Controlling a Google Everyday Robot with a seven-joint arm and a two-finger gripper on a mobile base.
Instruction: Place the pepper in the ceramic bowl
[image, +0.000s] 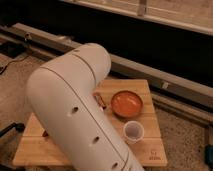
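Camera view: jaws hidden behind smooth white arm (75, 117), state untellable; round glossy orange ceramic bowl (126, 103)

We see the robot's large off-white arm shell (75, 117) as smooth, matt plastic; the gripper lies out of our sight behind it. The light wooden table (150, 150) looks matt. The round orange-red ceramic bowl (126, 103) shines glazed, and the small translucent white cup (133, 131) looks like thin plastic.
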